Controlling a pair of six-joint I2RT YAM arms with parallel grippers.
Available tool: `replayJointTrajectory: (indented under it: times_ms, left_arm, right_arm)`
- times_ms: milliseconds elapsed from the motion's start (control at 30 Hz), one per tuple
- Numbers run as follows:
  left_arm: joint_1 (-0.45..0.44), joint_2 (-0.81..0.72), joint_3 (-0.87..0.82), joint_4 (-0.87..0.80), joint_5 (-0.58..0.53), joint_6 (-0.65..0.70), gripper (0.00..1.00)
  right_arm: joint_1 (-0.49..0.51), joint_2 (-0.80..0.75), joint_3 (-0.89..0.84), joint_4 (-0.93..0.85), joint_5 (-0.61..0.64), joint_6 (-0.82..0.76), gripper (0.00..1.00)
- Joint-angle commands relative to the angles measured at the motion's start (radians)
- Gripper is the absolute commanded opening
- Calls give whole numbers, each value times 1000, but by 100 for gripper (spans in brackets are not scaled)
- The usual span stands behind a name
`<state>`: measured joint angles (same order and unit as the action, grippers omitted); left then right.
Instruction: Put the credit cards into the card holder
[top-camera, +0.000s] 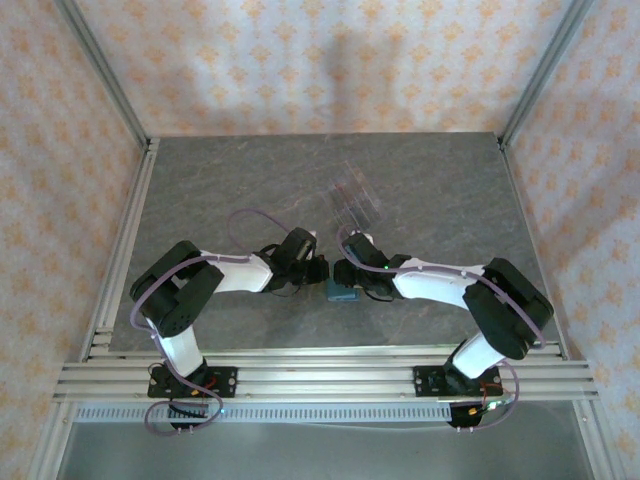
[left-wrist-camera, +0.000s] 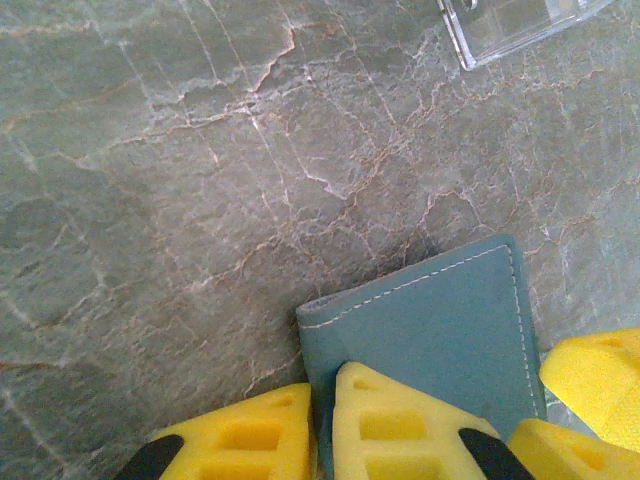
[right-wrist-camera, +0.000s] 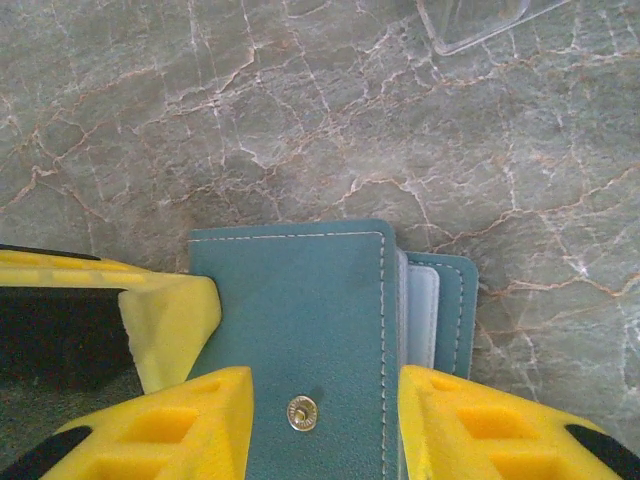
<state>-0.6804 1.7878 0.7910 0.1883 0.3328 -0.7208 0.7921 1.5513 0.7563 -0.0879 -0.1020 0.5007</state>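
Plainly, the coming move turns on one thing: the cards (top-camera: 350, 190) lie at 12 o'clock from both tools and well apart from them, while the holder (left-wrist-camera: 430, 330) sits toward 6 o'clock on the surface (top-camera: 230, 180), between the two arms; the cards seem to rest in a clear case (top-camera: 372, 208), whose long axis runs roughly from 11 to 5 o'clock; I judge the right tool (right-wrist-camera: 325, 400) a shade nearer, since the case stands about 1 o'clock of where the tools meet; the left tool (left-wrist-camera: 318, 410) is closed tight on the holder's 9 o'clock edge, pinning it; the right tool's jaws stand part-way apart astride the flap (right-wrist-camera: 300, 300) beside the snap (right-wrist-camera: 302, 412), and I cannot tell whether they press it; the holder is teal with pale stitching at the rim, and its flap stops short on the 3 o'clock side, so pale pockets (right-wrist-camera: 418, 310) show; the cards read as thin flats tinged dark red through the clear plastic, too small to count.
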Motion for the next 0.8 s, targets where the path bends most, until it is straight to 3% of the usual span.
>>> replayJointTrajectory:
  times_ms: [0, 233, 500, 767]
  left_arm:
    - [-29, 159, -40, -107, -32, -11, 11]
    - [-31, 162, -41, -107, -32, -11, 11]
    - [-31, 169, -38, -101, -29, -11, 11]
    - [-31, 175, -48, -63, -2, -33, 12]
  right_arm:
    - [7, 21, 7, 4, 5, -12, 42]
    - [6, 54, 23, -32, 45, -4, 42]
    - [14, 34, 15, -1, 5, -16, 41]
    - [33, -45, 20, -20, 14, -26, 24]
